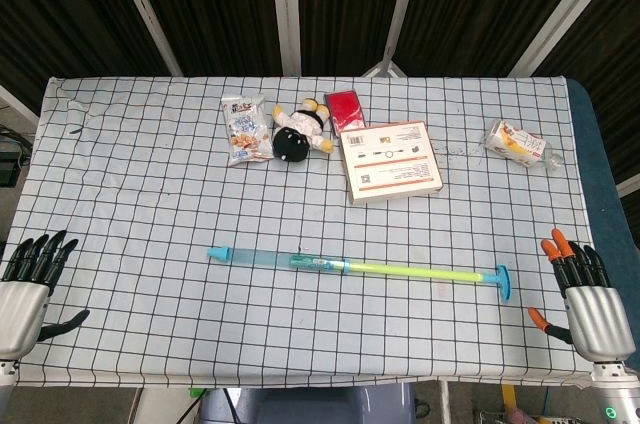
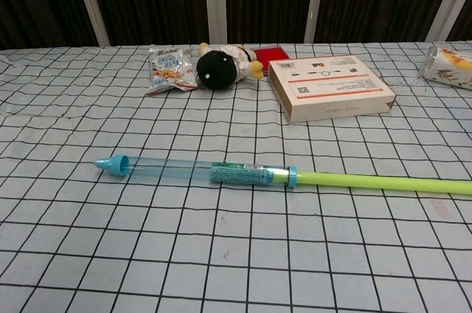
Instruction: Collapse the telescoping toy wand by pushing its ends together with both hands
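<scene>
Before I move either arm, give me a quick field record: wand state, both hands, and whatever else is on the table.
wand: fully extended, lying across the near table, blue cap end to the robot's left, disc end to its right
left hand: open, at the near edge, apart from the wand
right hand: open, near the disc end, not touching
far side: snack packet, plush toy, box, wrapped snack

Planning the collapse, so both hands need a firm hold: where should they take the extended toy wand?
Probably at its two ends. The toy wand lies flat, fully extended: left hand comes in from the left onto the blue cone tip, right hand from the right onto the round blue end cap, pushing along its length.
</scene>
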Robot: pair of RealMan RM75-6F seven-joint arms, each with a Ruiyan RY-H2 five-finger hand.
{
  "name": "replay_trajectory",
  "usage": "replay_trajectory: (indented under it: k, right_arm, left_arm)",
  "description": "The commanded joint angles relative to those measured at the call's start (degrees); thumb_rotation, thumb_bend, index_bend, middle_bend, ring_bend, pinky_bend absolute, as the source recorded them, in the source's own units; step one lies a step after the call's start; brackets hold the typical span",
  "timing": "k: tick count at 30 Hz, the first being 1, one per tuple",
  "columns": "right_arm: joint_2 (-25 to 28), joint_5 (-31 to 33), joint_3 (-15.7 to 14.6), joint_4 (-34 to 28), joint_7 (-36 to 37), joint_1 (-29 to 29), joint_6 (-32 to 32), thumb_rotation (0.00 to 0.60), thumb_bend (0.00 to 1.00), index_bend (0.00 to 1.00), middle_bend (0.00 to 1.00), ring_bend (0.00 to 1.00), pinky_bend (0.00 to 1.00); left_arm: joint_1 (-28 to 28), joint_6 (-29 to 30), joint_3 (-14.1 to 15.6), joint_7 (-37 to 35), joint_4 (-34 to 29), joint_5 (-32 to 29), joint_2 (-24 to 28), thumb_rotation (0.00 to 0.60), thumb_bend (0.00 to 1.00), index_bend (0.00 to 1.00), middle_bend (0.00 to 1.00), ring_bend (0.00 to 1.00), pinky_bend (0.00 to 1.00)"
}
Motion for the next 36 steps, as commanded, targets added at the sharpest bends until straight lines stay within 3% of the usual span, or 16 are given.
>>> replay_trajectory:
  k: [1,12,18,21,28,36]
  right_arm:
    - [0.0,-0.3,0.1,0.1,-0.1,-0.1,0.0,0.600,0.24,0.00,0.00,0.00,0.00]
    - [0.4,-1.0,0.0,-1.3,2.3,-0.2,-0.9,0.600,0.24,0.01,0.00,0.00,0.00]
    - [0.0,1.1,1.2,-3.8,1.8,2.1,-5.5,0.600,0.24,0.18,0.07,0.00,0.00]
    - [-0.9,3.4,2.8,-4.4,-1.2,3.8,-8.1,0.600,0.24,0.26,0.13,0.00,0.00]
    - [-6.1,12.0,6.8,-2.9,-10.0,8.3,-15.3,0.600,0.24,0.30,0.14,0.00,0.00]
    - [-11.5,17.0,7.3,1.8,-17.8,11.1,-19.7,0.600,0.24,0.39,0.17,0.00,0.00]
  left_arm:
    - [0.2,-0.3,-0.2,-0.1,0.0,-0.1,0.1,0.600,0.13,0.00,0.00,0.00,0.00]
    - [0.6,-1.2,-0.9,0.3,-0.4,0.1,0.1,0.600,0.13,0.00,0.00,0.00,0.00]
    - [0.6,-1.9,-1.2,0.2,-0.4,0.2,0.3,0.600,0.13,0.00,0.00,0.00,0.00]
    - [0.6,-2.2,-1.4,0.0,-0.4,0.3,0.4,0.600,0.13,0.00,0.00,0.00,0.00]
    - [0.4,-3.2,-1.5,0.2,-0.9,0.8,0.4,0.600,0.13,0.00,0.00,0.00,0.00]
    - [0.5,-3.5,-2.0,0.3,-0.8,0.9,0.4,0.600,0.13,0.00,0.00,0.00,0.00]
